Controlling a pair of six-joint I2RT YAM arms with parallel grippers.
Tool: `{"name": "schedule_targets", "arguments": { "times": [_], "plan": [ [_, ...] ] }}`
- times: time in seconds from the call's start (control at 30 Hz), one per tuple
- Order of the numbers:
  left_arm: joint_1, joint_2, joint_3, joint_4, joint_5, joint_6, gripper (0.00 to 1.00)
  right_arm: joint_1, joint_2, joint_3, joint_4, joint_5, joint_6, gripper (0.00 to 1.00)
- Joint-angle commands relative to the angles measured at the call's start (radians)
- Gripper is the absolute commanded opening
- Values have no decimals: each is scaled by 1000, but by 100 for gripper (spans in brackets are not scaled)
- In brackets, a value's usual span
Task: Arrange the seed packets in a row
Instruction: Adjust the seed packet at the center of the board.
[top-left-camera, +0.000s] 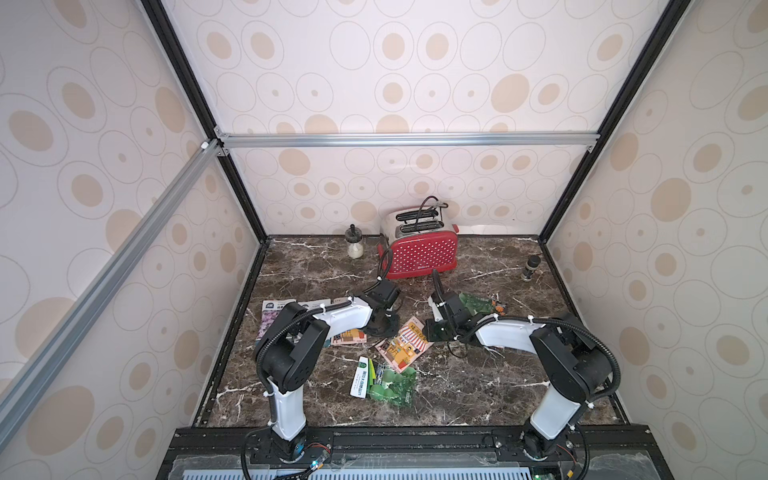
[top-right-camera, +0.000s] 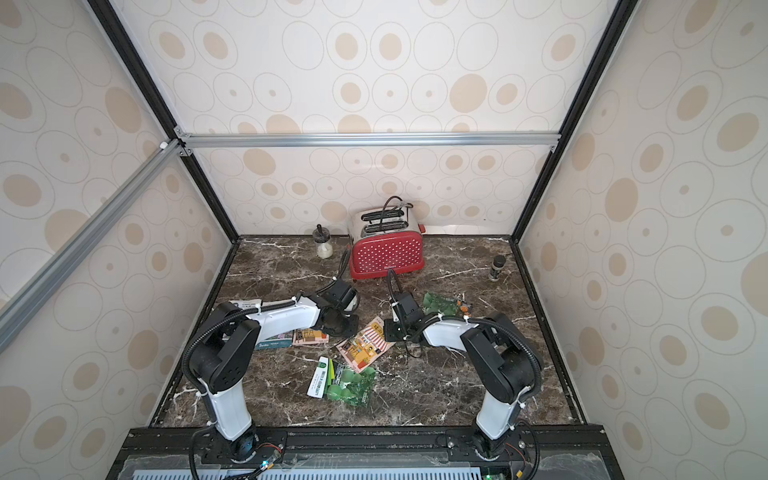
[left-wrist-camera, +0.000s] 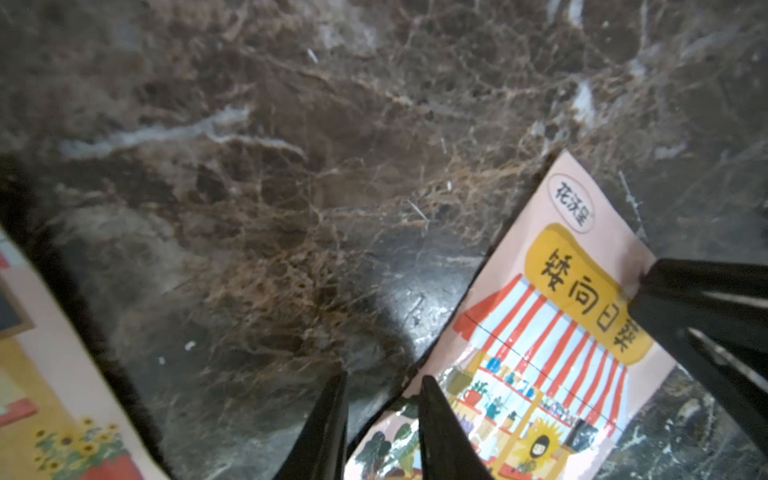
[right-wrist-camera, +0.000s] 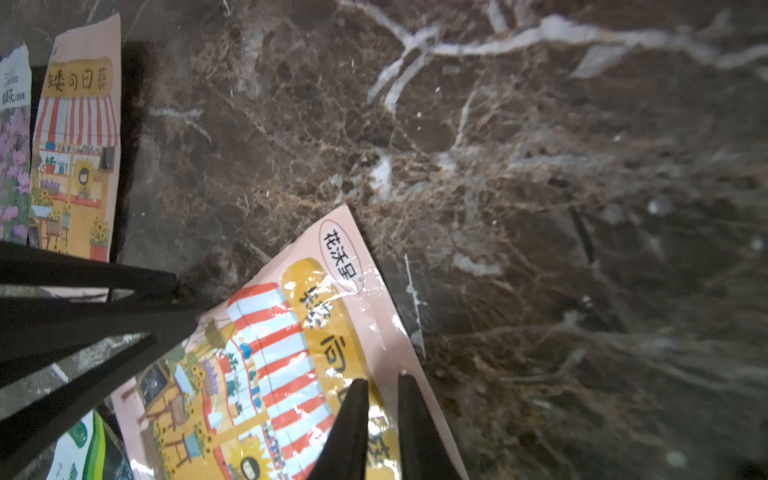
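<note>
We see the pink shop-drawing seed packet lying askew on the tabletop, in front of the toaster. On it, the left end effector sits at one corner and the right end effector over the opposite edge. Both are narrowly spread, with a gap showing between the fingers.

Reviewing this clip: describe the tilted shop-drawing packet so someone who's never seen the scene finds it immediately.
From the red polka-dot toaster at the back of the marble table, come forward to the gap between the left arm and right arm. The pink packet with the striped-awning shop lies there askew, just behind the front green-gourd packet; its twin lies square, beneath the left arm.
</note>
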Motion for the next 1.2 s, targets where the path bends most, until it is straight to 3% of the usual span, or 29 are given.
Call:
{"name": "schedule_targets", "arguments": {
  "times": [0.0, 0.27, 0.53, 0.93, 1.17],
  "plan": [
    [-10, 2, -10, -2, 37, 18, 30, -20, 31, 15, -38, 8, -27, 18],
    [-18, 22, 9, 20, 79, 24, 31, -39, 11, 31, 13, 0, -37, 19],
    [-18, 11, 23, 22, 90, 32, 33, -47, -141, 58, -67, 0, -44, 38],
    [-20, -1, 26, 38, 122, 54, 35, -48, -352, -173, -100, -49, 116, 36],
    [-25, 7, 20, 51, 130, 48, 33, -48, -328, -249, -28, -103, 193, 35]
  ]
}}
